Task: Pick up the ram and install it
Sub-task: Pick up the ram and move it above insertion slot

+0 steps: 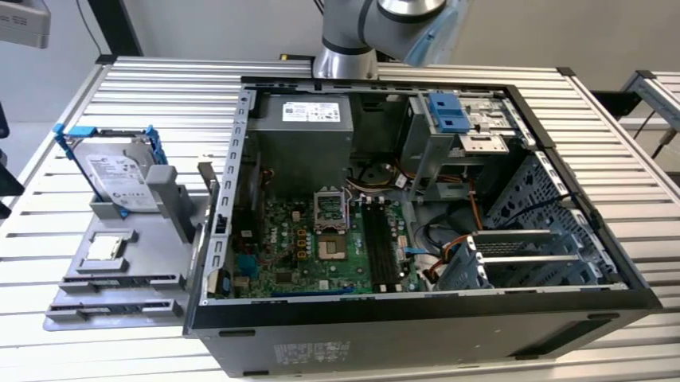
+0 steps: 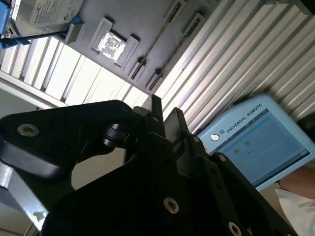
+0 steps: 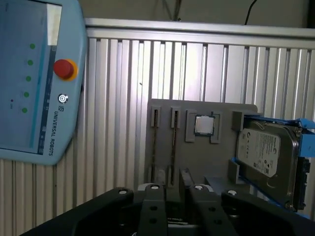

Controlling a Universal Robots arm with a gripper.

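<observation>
A grey holder (image 1: 117,270) lies on the slatted table to the exterior view's left of the open computer case (image 1: 425,318). Two narrow slots (image 3: 155,142) in the holder each hold a thin strip seen edge-on, which I take for the ram (image 3: 173,142). The same strips show on the holder in the second wrist view (image 2: 170,19). In both wrist views my black gripper (image 3: 178,179) (image 2: 165,110) hangs well above the table, short of the holder, its fingers open with nothing between them. The motherboard's black slots (image 1: 380,239) lie inside the case.
On the holder stand a silver hard drive in a blue frame (image 1: 111,171) (image 3: 268,157) and a small square chip (image 1: 107,248) (image 3: 203,125). A pale blue teach pendant (image 3: 34,78) (image 2: 256,142) is close to the gripper. A white sleeve (image 2: 295,204) shows beside it. The arm (image 1: 351,36) rises behind the case.
</observation>
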